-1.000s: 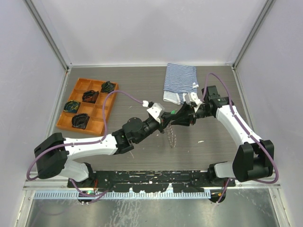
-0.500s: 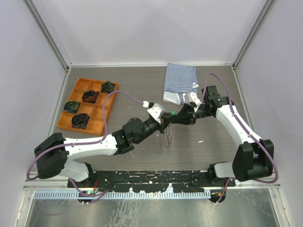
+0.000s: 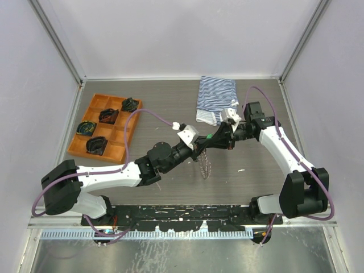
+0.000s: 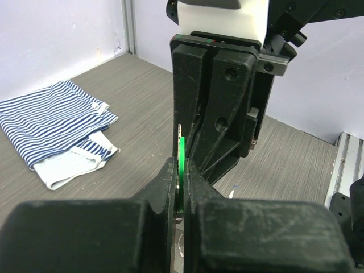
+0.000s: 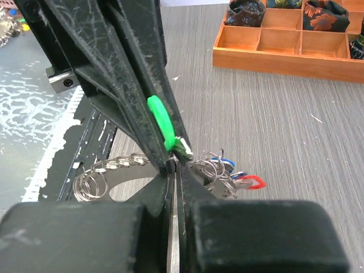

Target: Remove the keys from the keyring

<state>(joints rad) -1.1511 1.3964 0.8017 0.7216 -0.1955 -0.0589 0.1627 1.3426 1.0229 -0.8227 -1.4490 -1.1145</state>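
Note:
My left gripper (image 3: 200,145) is shut on a key with a green head (image 5: 159,120), which also shows edge-on as the green key (image 4: 181,153) between my left gripper's (image 4: 182,165) jaws. My right gripper (image 3: 211,142) meets it tip to tip above the table. In the right wrist view my right gripper (image 5: 174,166) is shut just under the green key; what lies between its tips is hidden. The keyring's chain of metal links (image 5: 116,166) hangs below, with a red key (image 5: 252,182) and a blue key (image 5: 226,162) among small rings. From above, the chain (image 3: 205,165) dangles toward the table.
An orange tray (image 3: 120,136) with dark bundles sits at the left; its front wall (image 5: 273,54) shows in the right wrist view. A striped blue-white cloth (image 3: 216,96) lies at the back, by the right arm. A small white scrap (image 3: 241,170) lies on the table.
The right gripper's jaws have closed and it has stayed up against the left gripper. The hanging chain has swayed a little. The left gripper keeps its hold on the green key.

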